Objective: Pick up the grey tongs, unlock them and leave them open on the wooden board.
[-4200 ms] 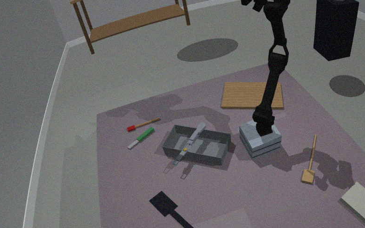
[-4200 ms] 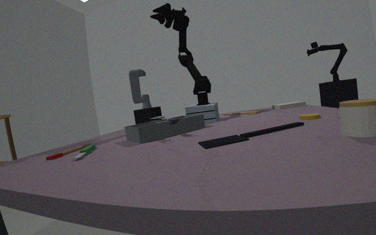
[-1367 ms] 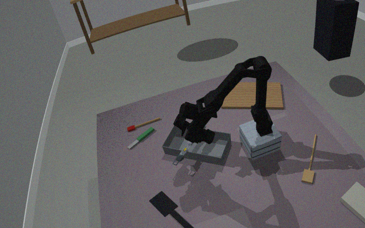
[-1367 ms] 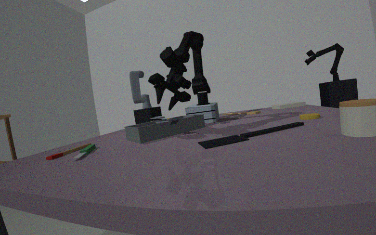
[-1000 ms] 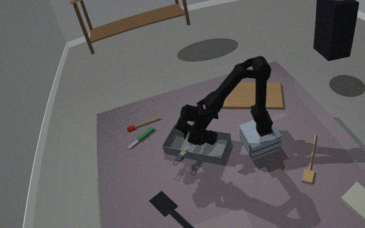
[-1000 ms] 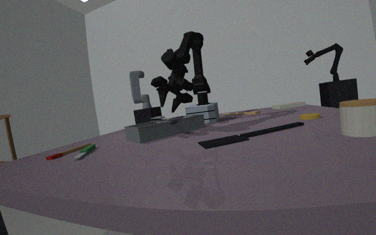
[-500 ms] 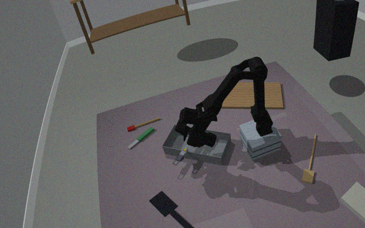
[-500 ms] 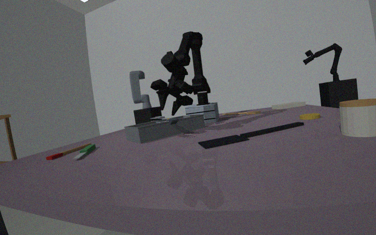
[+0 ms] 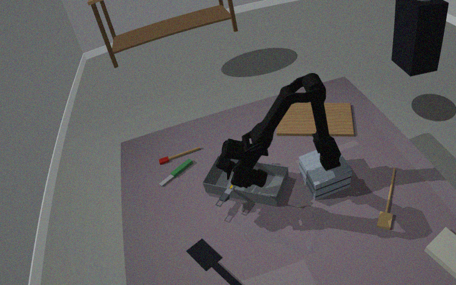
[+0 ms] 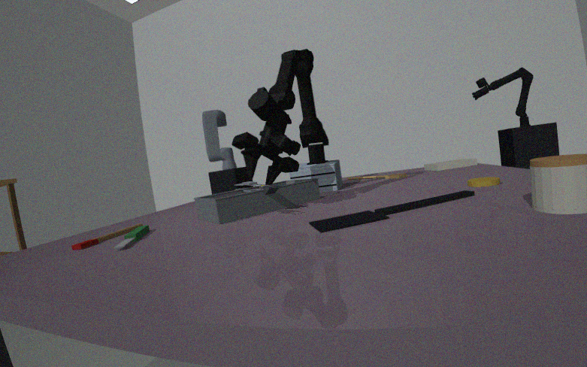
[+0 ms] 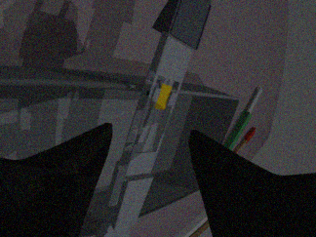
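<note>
In the wrist view the left finger (image 11: 59, 180) stood beside the grey tongs (image 11: 162, 109), which lay across the roasting tin (image 9: 211, 182), long axis running away from the claw (image 11: 152, 174); its right finger flanked them, half-wide, holding nothing.

Distractors on the purple mat (image 9: 329, 247): red-headed stick (image 9: 178, 155) beside green-handled tool (image 9: 176, 172); black spatula (image 9: 211, 261); wooden mallet (image 9: 387, 201); cream block (image 9: 453, 254); white lidded canister (image 10: 564, 183); yellow disc (image 10: 483, 181). Beyond: wooden shelf (image 9: 166, 26).
</note>
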